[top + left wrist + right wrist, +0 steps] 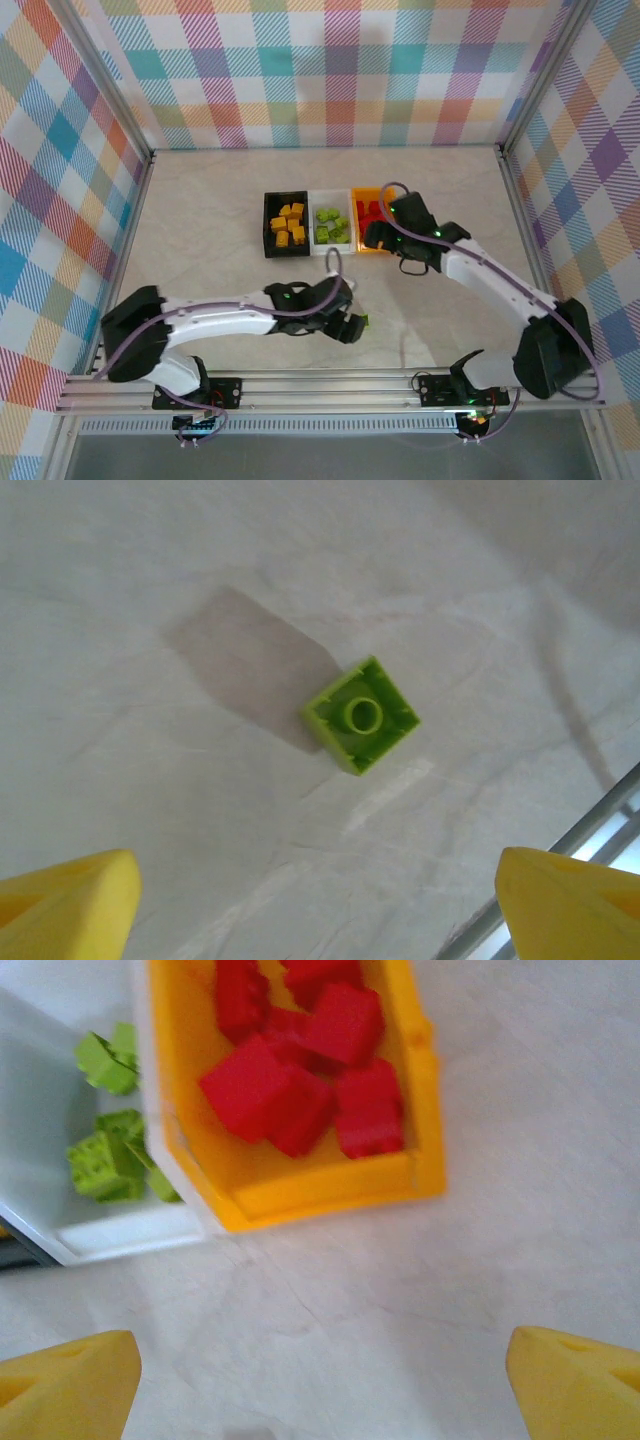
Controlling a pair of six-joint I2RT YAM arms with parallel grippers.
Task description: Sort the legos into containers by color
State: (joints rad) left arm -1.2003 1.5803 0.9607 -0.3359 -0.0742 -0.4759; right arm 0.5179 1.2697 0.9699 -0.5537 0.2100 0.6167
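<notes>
My left tool (pixel 318 910) is wide open, holding nothing. One green lego (pixel 360 715) sits on the counter (pixel 150 800) under it. I should turn to match its flat sides, drop down and squeeze softly.

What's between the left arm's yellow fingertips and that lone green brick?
Nothing: the left wrist view shows bare table between the left end effector and the green brick.

The pale, marbled desk (pixel 150 810) spreads beneath the left tool (pixel 320 905) and the right tool (pixel 320 1385). A metal rail (pixel 590 825) runs right of the left tool. Plaid walls (pixel 330 70) stand beyond both.
</notes>
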